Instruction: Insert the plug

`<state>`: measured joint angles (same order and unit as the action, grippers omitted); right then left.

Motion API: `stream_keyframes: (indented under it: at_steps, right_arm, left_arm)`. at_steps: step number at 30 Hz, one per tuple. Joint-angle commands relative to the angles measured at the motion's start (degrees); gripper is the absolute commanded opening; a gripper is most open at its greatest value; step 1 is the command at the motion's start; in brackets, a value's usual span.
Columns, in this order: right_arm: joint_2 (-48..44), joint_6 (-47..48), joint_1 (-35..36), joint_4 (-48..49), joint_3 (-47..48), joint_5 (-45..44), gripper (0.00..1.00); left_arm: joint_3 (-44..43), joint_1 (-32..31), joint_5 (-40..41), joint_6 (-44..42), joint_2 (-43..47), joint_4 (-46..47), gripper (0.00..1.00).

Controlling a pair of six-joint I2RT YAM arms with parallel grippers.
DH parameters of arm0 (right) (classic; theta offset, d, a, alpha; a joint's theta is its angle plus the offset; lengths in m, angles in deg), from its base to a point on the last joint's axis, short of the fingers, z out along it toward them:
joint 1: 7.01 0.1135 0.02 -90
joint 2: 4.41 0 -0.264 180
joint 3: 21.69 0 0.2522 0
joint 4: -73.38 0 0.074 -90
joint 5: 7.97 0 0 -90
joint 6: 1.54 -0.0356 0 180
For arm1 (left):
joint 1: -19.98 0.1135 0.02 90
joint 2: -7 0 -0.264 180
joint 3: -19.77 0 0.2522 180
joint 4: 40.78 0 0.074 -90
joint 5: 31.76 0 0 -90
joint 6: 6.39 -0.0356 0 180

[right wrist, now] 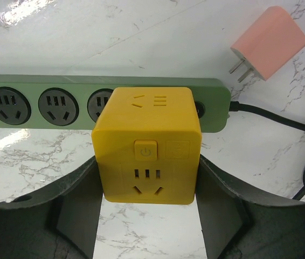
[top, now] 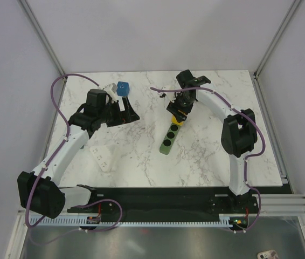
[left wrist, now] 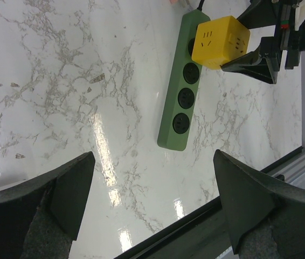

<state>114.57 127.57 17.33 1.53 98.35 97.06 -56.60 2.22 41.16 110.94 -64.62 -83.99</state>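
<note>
Right gripper [top: 179, 114] grips the yellow plug [top: 178, 121], apparently over the far end of the green power strip [top: 167, 140].

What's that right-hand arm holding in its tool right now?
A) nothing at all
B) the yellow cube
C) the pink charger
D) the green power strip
B: the right tool has a finger pressed against each side of the yellow cube at the green power strip, while the pink charger lies apart, untouched.
</note>
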Motion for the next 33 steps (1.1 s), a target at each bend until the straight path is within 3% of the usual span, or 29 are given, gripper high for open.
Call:
stream_keyframes:
  at_steps: [1, 9, 26, 33]
  right_arm:
    - [-1.03, 0.7, 0.18, 0.07, 0.16, 1.76, 0.0]
    - [1.78, 0.61, -0.25, 2.27, -0.37, -2.37, 0.0]
    - [7.49, -1.23, -0.25, 4.12, -3.89, -1.58, 0.0]
    - [7.41, -1.32, -2.1, 7.89, -10.19, 0.0, 0.0]
  left_arm:
    - [-0.41, -0.08, -1.38, -2.46, 0.51, 1.94, 0.98]
    - [-0.41, -0.08, -1.2, -2.46, 0.77, 1.94, 0.98]
    - [-0.5, -0.08, -1.2, -2.37, 1.04, 1.94, 0.98]
    - [-0.41, -0.08, -1.2, -2.37, 1.04, 1.86, 0.98]
